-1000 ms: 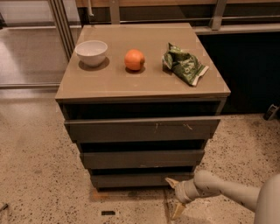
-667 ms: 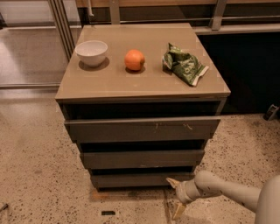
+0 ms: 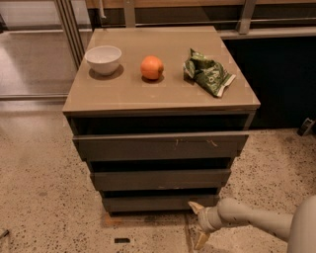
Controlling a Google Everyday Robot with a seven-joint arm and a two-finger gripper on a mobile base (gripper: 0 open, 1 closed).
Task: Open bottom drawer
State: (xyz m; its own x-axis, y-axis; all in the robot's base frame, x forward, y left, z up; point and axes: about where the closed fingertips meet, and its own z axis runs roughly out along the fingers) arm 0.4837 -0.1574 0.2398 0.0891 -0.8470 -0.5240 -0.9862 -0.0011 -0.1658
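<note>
Looking down from my seat, nearest the camera I see the pale arm (image 3: 256, 220) reaching in from the lower right, low over the speckled stone floor (image 3: 44, 207). The gripper (image 3: 198, 223) sits at its tip, just off the cabinet's lower right corner. Its two fingers (image 3: 195, 207) are spread apart, one up and one down, with nothing between them. The upper one lies close to the right end of the bottom drawer (image 3: 158, 202); I cannot tell whether it touches. A small dark scrap (image 3: 122, 240) lies on the floor left of the gripper.

That bottom drawer is the lowest front, dark grey-brown and plain, with a dark gap above it. Over it comes the middle drawer (image 3: 160, 179), then the top drawer (image 3: 160, 146), the widest, with pale scratches towards its right.

On the tan cabinet top (image 3: 123, 96) stand a white bowl (image 3: 103, 59) at the left, an orange (image 3: 151, 67) in the middle and a crumpled green bag (image 3: 207, 73) at the right, each well apart.

Beyond, metal posts (image 3: 69, 29) rise at the left, a dark panel (image 3: 276, 79) fills the right, and a wooden rail (image 3: 197, 4) runs along the back.
</note>
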